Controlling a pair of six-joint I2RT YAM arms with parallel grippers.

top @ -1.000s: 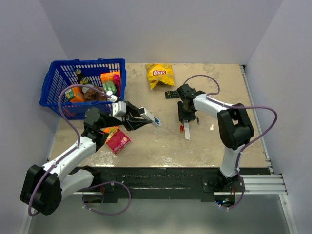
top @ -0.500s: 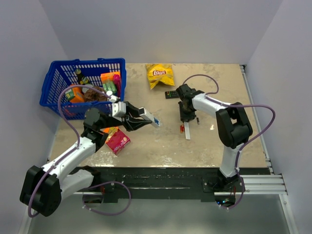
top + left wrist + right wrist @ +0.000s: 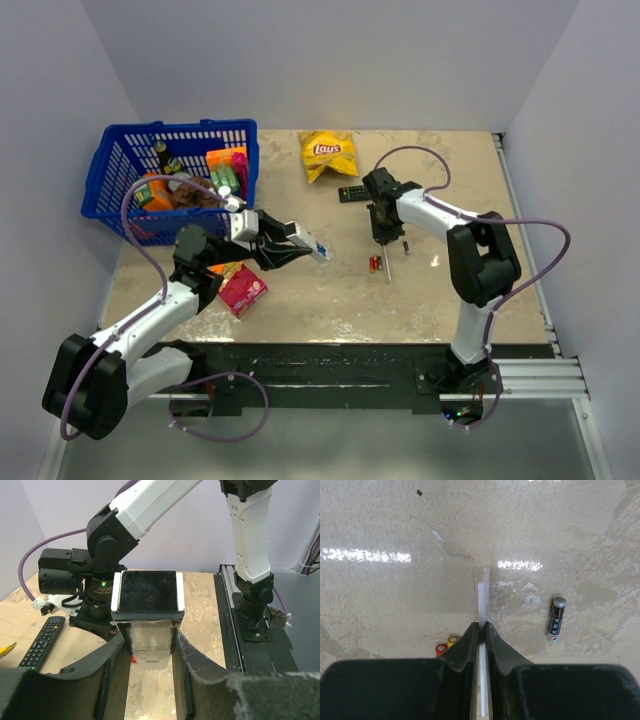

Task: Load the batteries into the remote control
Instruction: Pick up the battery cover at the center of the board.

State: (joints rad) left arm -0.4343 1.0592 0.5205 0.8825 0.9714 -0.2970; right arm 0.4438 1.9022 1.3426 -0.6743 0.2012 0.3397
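Observation:
My left gripper [image 3: 298, 244] is held above the table, shut on the white remote control [image 3: 316, 246]. In the left wrist view the remote control [image 3: 148, 592] stands between the fingers, its dark patch end facing the camera. My right gripper [image 3: 384, 236] points down at the table, jaws closed on the thin white back strip [image 3: 483, 592], which is seen edge-on. Two red and orange batteries [image 3: 445, 645] lie left of the fingers. A dark blue battery [image 3: 557, 618] lies to the right. The top view shows the red batteries [image 3: 374, 263] beside the strip [image 3: 388, 268].
A blue basket [image 3: 120, 150] full of groceries stands at the back left. A yellow chip bag [image 3: 327, 152] and a black remote [image 3: 351, 193] lie behind my right gripper. A pink box [image 3: 241, 288] lies under my left arm.
The right gripper has closed onto the white strip and drawn back a little toward the far side, turning the strip on its edge. The left arm has kept still with the remote.

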